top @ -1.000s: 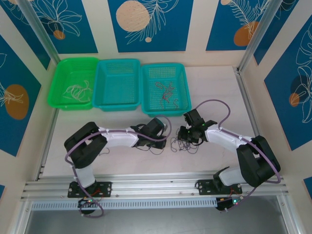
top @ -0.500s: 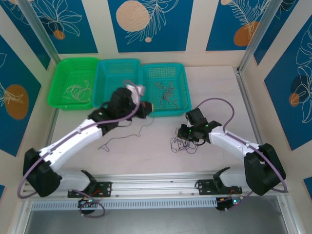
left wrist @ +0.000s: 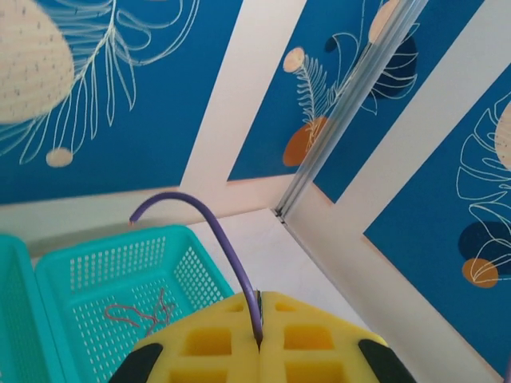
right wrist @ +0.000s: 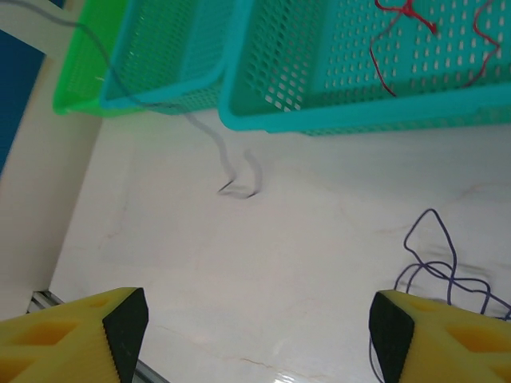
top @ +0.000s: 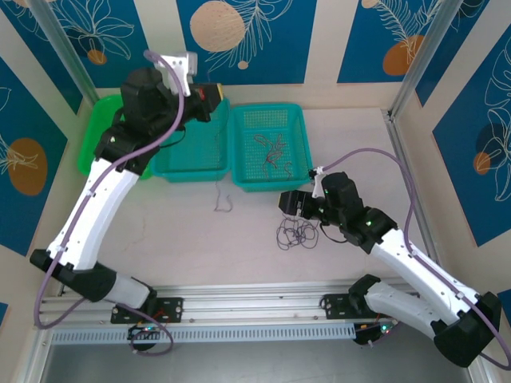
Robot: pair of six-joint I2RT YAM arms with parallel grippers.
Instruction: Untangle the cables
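Observation:
My left gripper (top: 212,93) is raised high above the middle teal basket (top: 192,152). It is shut on one dark purple cable (left wrist: 226,243) that is pinched between its yellow fingers (left wrist: 311,331). The cable hangs down, and its lower end (top: 223,203) curls just above the table. This hanging strand (right wrist: 232,170) looks blurred in the right wrist view. A tangle of dark cables (top: 297,233) lies on the table. My right gripper (top: 292,204) hovers well above and behind the tangle, open and holding nothing, and part of the tangle (right wrist: 432,257) sits beside its right finger (right wrist: 393,329).
Three baskets line the back. The green basket (top: 97,120) holds cream cables (top: 128,148). The right teal basket (top: 297,128) holds reddish-brown cables (top: 271,152), and these red strands (right wrist: 405,14) lie in the mesh. An aluminium rail (top: 255,307) runs along the near edge.
My left arm rose from the table up over the baskets, drawing one dark cable out of the tangle. My right gripper rose above the remaining tangle.

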